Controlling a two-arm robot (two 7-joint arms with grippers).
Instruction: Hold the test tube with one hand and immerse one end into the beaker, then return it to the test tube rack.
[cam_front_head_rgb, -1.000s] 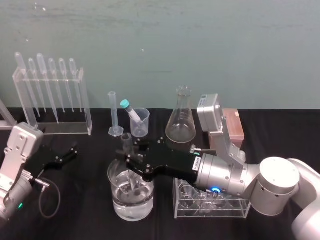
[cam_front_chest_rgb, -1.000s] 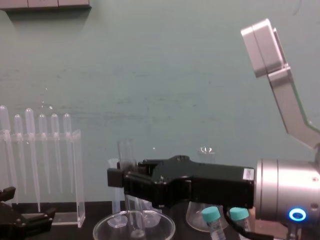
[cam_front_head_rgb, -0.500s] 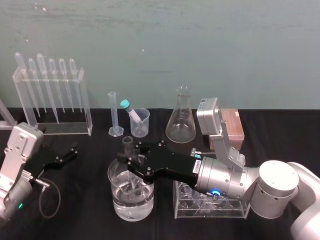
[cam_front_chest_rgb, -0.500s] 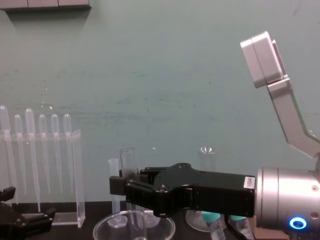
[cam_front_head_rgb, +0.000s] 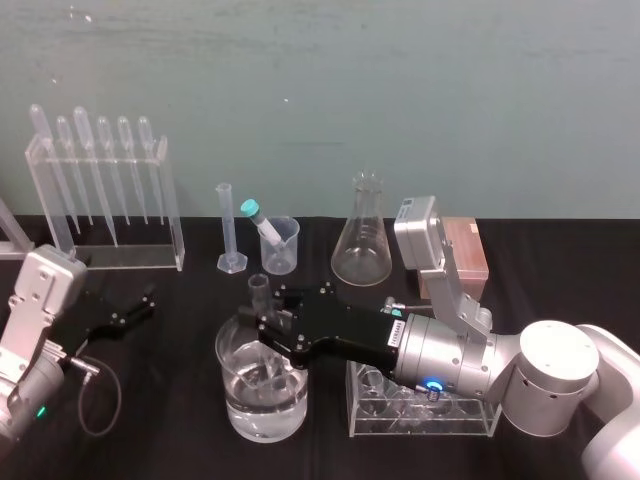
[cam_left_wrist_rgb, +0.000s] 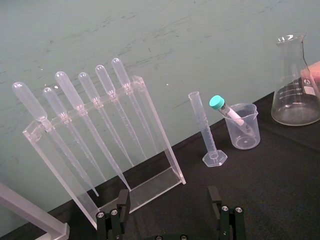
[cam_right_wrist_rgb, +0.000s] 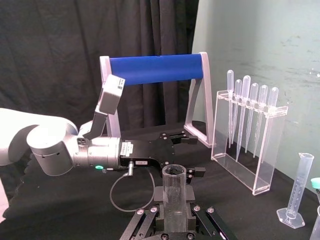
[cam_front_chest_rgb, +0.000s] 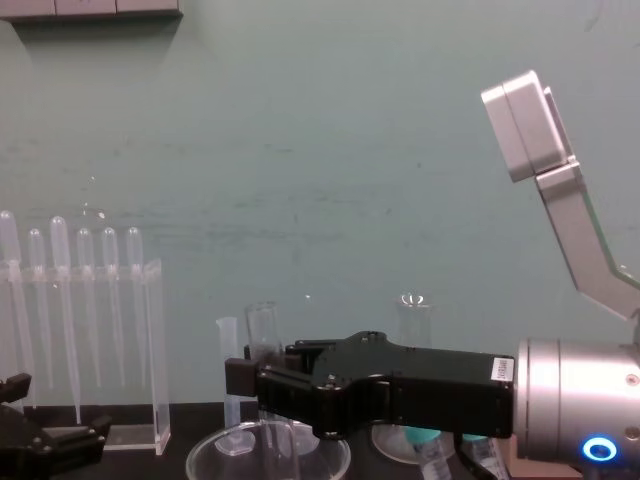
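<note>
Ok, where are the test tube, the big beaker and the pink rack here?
test tube (cam_front_head_rgb: 257, 297): head view, upper part near its open mouth.
beaker (cam_front_head_rgb: 229, 392): head view, left glass wall.
test tube rack (cam_front_head_rgb: 468, 255): head view, top face.

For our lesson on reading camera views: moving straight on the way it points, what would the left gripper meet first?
Probably the clear pipette stand, whose base lies just ahead of the open left gripper; the graduated cylinder stands off to one side. Depth is uncertain.
</note>
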